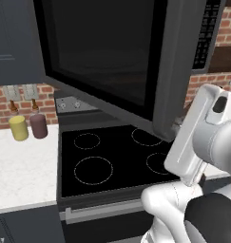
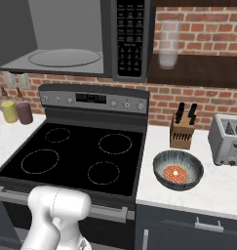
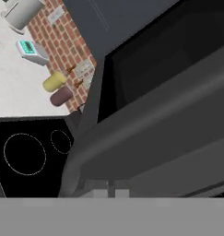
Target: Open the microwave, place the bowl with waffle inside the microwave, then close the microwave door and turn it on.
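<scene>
On the tabletop [image 2: 222,188] right of the stove [image 2: 81,154], the bowl [image 2: 178,169] holds the waffle [image 2: 176,172]; microwave door [image 1: 107,57] swung open, pincer's spread impossible to tell.

From my left base camera, the wide dark grey microwave door [image 1: 112,61] with its black glass window swings toward me and runs off the top edge, hiding the cavity behind it and part of the black keypad strip [image 1: 205,33]. My white arm covers the black stove top's [image 1: 107,159] right front corner. On my right base camera, the silver toaster [image 2: 228,139] is cut by the right edge. My hand camera sits so close to the door that I cannot tell how my fingers stand.
</scene>
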You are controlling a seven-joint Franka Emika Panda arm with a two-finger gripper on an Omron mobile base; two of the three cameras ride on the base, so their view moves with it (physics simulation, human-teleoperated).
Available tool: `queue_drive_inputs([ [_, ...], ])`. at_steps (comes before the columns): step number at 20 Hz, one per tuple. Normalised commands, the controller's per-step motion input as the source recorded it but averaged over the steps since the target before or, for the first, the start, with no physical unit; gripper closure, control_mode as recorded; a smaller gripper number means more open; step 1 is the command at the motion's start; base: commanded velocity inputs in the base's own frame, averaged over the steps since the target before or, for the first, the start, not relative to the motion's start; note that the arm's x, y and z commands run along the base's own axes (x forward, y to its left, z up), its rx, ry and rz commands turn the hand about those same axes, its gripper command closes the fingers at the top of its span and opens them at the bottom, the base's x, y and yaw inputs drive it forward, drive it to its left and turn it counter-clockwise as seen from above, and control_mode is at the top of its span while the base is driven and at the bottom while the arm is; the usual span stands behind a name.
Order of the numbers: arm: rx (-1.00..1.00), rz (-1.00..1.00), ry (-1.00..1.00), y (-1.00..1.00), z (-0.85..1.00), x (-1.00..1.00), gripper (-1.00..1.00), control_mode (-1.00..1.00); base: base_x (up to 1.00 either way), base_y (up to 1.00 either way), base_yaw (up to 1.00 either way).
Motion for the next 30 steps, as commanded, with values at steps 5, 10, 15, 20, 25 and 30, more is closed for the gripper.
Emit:
queue_drive_inputs([
  [5, -0.11, 0.0, -0.11, 0.39, 0.21, -0.96, 1.0, -1.0, 0.0, 0.0, 0.0],
  [10, -0.13, 0.02, 0.0, -0.35, 0.24, -1.0, 1.0, -1.0, 0.0, 0.0, 0.0],
  [15, -0.02, 0.08, 0.0, -0.88, 0.27, -1.0, 1.0, -1.0, 0.0, 0.0, 0.0],
  [20, 0.0, 0.12, 0.13, -0.92, 0.33, -0.23, 1.0, -1.0, 0.0, 0.0, 0.0],
  [25, 0.07, 0.33, 0.14, -0.44, 0.22, 0.62, 1.0, -1.0, 0.0, 0.0, 0.0],
  [30, 0.04, 0.53, 0.01, 0.02, -0.02, 0.82, 1.0, -1.0, 0.0, 0.0, 0.0],
])
